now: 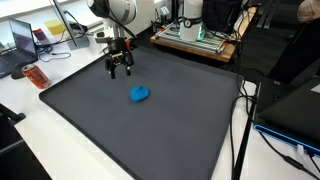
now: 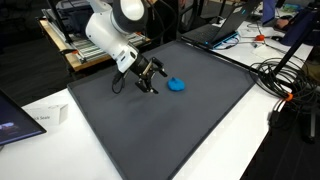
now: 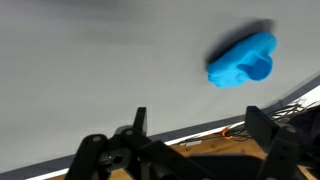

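A: Where is the blue lump [image 1: 140, 94] lying?

B: It is lying flat on the dark mat [image 1: 190, 125], a little left of the frame's centre in an exterior view. It is sitting just below and to the right of the gripper [image 1: 120, 72], outside the jaws rather than between them.

A: And in the wrist view?

B: There the blue lump [image 3: 243, 60] is showing in the upper right, above the right-hand one of the fingers [image 3: 255, 120]. The gap between them is showing mat and some wood beyond its edge.

A: How are the jaws standing?

B: They are standing wide apart, gripping nothing.

A: And the arm?

B: The white arm [image 2: 105, 35] is reaching down from the upper left of the frame in an exterior view. Its wrist is bending, and the gripper is pointing down and hanging close over the mat, near the lump but apart from it.

A: Counts?

B: I am counting one blue lump, one gripper and one mat.
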Robot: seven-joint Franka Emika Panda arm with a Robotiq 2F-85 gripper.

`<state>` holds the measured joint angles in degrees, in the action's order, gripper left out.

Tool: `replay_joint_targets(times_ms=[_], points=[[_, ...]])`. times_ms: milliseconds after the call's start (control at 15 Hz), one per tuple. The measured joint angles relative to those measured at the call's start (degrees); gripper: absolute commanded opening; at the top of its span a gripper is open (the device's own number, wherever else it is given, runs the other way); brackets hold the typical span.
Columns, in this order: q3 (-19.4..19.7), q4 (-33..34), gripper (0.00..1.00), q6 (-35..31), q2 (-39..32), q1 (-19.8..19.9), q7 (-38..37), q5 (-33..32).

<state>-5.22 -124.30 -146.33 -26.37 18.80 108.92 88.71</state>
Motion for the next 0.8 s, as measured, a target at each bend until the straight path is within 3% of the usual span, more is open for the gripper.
replay_joint_targets(times_ms=[400,800], points=[[6.26,-9.91,1.0,-3.02,10.65,-8.45,8.81,10.94],[3.2,-16.58,1.0,-17.3,19.53,-13.48,1.05,10.61]])
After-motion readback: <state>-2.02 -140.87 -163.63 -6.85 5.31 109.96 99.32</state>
